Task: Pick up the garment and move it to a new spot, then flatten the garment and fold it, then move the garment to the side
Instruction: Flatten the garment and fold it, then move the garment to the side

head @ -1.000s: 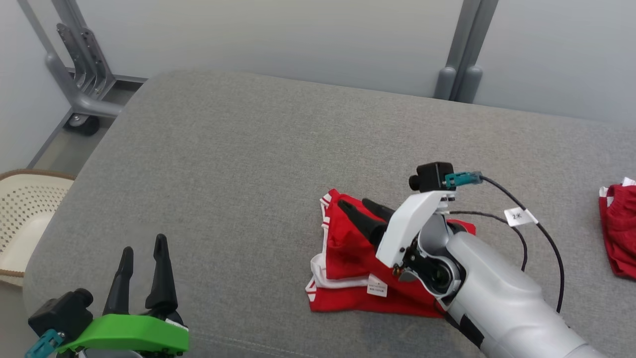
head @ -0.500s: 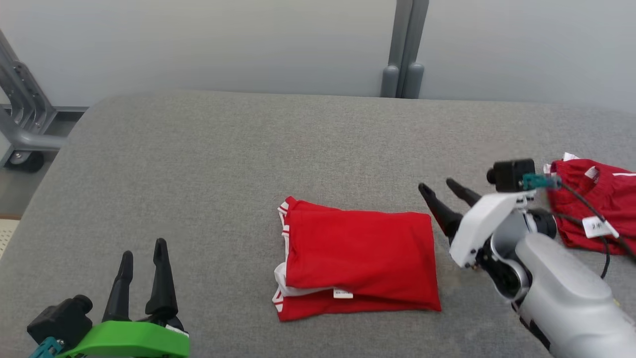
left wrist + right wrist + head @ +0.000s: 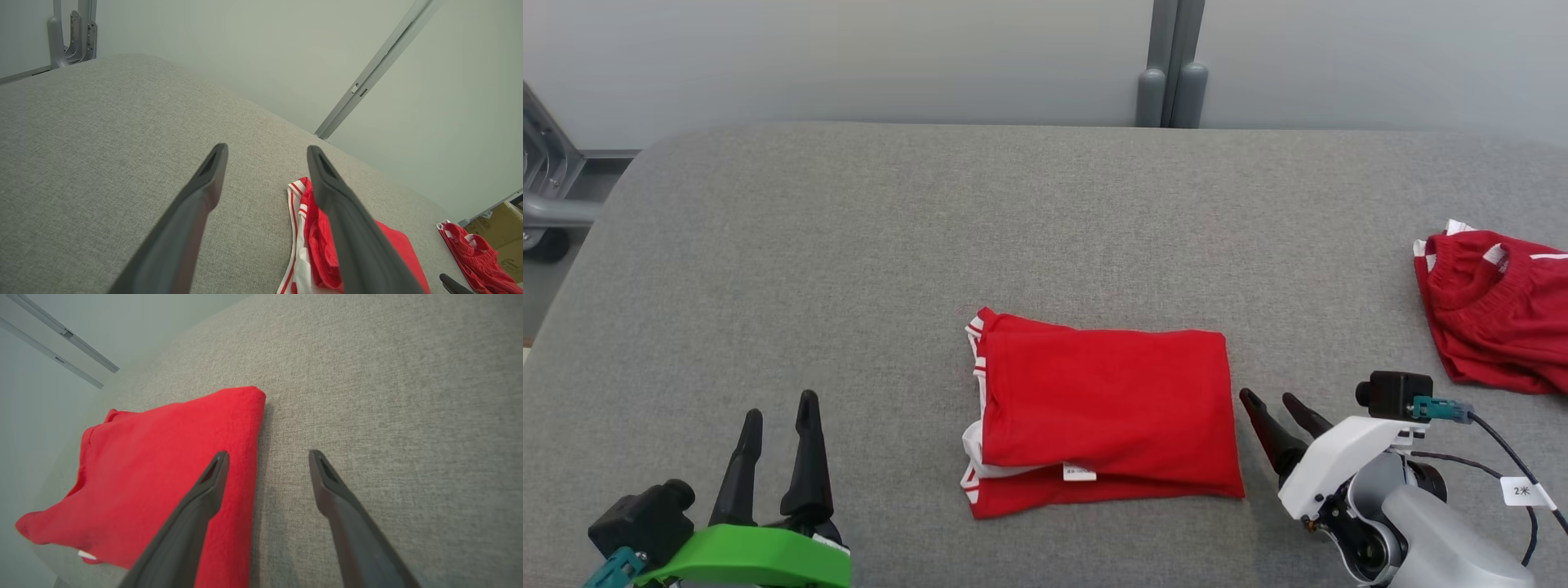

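The red fabric garment with white trim [image 3: 1103, 416] lies folded into a neat rectangle near the front edge of the grey cloth-covered table [image 3: 849, 245], about midway along it. We judge that flattening and folding are done, while the move aside may remain. Our right gripper [image 3: 1267, 398] sits just beside its right edge, jaws spread and empty. Our left gripper [image 3: 780, 406] hovers near the front left corner, likewise spread. Another crumpled red garment [image 3: 1494, 327] lies at the right edge.

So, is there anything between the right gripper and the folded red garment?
Nothing visible. The right gripper, jaws open, sits close beside the right edge of the folded garment, with only bare grey surface between them. The other red garment lies farther to the right, out of the way.
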You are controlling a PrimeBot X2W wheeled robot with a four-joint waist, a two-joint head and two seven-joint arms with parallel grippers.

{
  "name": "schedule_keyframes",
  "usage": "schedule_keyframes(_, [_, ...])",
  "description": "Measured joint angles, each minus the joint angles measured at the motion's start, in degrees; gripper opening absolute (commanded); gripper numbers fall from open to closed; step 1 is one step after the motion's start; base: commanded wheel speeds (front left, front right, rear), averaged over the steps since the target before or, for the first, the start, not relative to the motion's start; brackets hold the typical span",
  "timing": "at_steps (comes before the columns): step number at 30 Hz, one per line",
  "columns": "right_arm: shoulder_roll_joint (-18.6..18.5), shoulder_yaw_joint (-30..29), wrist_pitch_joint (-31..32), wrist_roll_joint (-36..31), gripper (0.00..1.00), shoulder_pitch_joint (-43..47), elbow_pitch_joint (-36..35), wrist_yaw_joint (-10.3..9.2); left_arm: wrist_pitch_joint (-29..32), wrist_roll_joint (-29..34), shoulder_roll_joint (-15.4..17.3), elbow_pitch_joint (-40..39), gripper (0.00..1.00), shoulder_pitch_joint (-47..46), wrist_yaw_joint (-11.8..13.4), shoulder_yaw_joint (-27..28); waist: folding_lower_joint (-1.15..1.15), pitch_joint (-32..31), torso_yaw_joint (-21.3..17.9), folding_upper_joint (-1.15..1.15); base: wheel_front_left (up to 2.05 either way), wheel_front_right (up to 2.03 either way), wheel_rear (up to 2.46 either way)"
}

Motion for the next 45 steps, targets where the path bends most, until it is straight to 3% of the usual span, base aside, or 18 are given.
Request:
schedule_keyframes(20, [1.87,-1.00,2.26,5.49,1.00,-2.06,3.82,3.02,0.09,0.11,0.00,0.33,1.00,-0.74,0.00,0.18,0.00,2.92,4.78,0.00,0.00,0.00,0.00])
schedule_keyframes(21, [1.89,-0.92,2.41,5.52,0.75,-2.32,4.04,3.03,0.09,0.19,0.00,0.33,1.00,-0.75,0.00,0.27,0.00,2.97,4.89,0.00,0.00,0.00,0.00])
schedule_keyframes(23, [1.91,-0.80,2.57,5.52,0.39,-2.91,4.19,3.48,0.09,0.42,0.00,0.37,1.00,-0.76,0.00,0.60,0.00,3.03,4.99,0.00,0.00,0.00,0.00])
schedule_keyframes(26, [1.90,-0.68,2.57,5.52,0.00,-3.25,4.36,3.49,0.09,0.53,0.00,0.40,1.00,-0.77,0.00,0.81,0.00,3.03,5.00,0.00,0.00,0.00,0.00])
schedule_keyframes(38, [1.65,1.24,2.99,5.49,0.00,-4.89,3.67,4.02,-0.21,0.51,-0.01,0.94,1.00,-0.76,0.00,2.82,0.00,2.04,2.73,0.00,0.00,0.00,0.00])
schedule_keyframes(45, [-0.83,1.19,2.74,5.39,0.00,-6.26,2.74,4.03,-0.51,0.48,-0.01,1.69,1.00,-0.69,0.00,3.22,0.00,0.91,0.25,0.00,0.00,0.00,0.00])
